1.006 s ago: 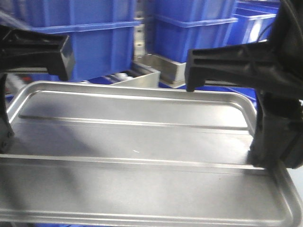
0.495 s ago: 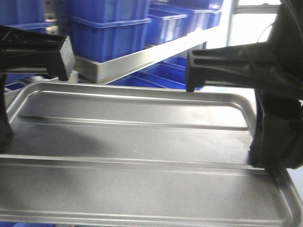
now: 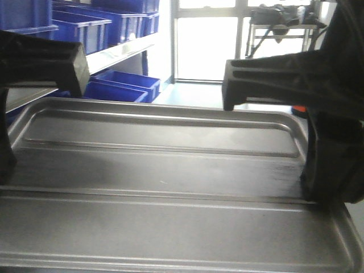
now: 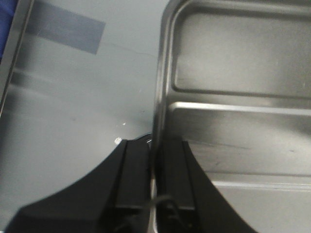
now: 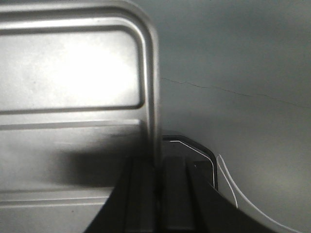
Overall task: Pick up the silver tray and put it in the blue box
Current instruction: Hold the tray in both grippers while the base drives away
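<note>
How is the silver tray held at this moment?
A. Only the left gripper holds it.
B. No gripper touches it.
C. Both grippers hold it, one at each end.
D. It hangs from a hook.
C: the wrist views show the left gripper and the right gripper each shut on the raised rim of the silver tray, one at each of its opposite ends.

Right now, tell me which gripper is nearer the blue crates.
Left. The left gripper clamps the silver tray by the rim on the side of the blue crates; the right gripper clamps the opposite rim, farther off.
</note>
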You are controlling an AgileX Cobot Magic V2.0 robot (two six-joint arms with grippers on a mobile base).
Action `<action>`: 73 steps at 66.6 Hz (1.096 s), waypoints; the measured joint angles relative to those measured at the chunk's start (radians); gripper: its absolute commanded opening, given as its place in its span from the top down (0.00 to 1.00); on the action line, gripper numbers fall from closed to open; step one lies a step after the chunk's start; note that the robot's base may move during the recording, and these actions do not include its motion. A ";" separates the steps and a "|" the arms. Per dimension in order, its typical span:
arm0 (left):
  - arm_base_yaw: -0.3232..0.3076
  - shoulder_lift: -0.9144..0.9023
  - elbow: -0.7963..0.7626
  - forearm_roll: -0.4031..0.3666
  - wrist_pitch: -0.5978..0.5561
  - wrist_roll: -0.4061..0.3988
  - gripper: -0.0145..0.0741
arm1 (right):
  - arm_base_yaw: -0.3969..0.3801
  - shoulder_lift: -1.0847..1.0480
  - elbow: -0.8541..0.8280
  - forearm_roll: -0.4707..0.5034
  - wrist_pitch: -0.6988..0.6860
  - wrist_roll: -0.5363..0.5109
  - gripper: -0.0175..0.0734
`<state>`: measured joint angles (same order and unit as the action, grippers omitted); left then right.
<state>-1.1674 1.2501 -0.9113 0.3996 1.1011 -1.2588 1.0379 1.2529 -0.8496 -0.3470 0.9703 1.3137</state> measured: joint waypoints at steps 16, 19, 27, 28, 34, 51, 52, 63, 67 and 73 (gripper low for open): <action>0.000 0.000 0.000 0.000 0.000 0.000 0.85 | 0.000 0.000 0.000 0.000 0.000 0.000 0.73; 0.000 0.000 0.000 0.000 0.000 0.000 0.85 | 0.000 0.000 0.000 0.000 0.000 0.000 0.73; 0.000 0.000 0.000 0.000 0.000 0.000 0.85 | 0.000 -0.002 0.000 0.000 0.000 0.000 0.73; 0.000 0.000 0.000 0.000 0.000 0.000 0.85 | 0.000 -0.002 0.000 0.000 0.000 0.000 0.73; 0.000 0.000 0.000 0.000 0.000 0.000 0.85 | 0.000 -0.002 0.000 0.000 0.000 0.000 0.73; -0.002 0.000 0.000 0.000 0.000 0.000 0.85 | 0.000 -0.003 0.000 0.000 0.000 0.000 0.73; -0.002 0.000 0.000 0.000 0.000 0.000 0.85 | 0.000 -0.003 0.000 0.000 0.000 0.000 0.73; -0.002 0.000 0.000 0.000 0.000 0.000 0.85 | 0.000 -0.003 0.000 0.000 0.000 0.000 0.73; -0.002 0.000 0.000 0.000 0.000 0.000 0.85 | 0.000 -0.003 0.000 0.000 0.000 0.000 0.73; -0.002 0.000 0.000 0.000 0.000 0.000 0.85 | 0.000 -0.003 0.000 0.000 0.000 0.000 0.73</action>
<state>-1.1690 1.2501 -0.9113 0.3996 1.1011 -1.2588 1.0379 1.2498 -0.8496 -0.3470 0.9703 1.3137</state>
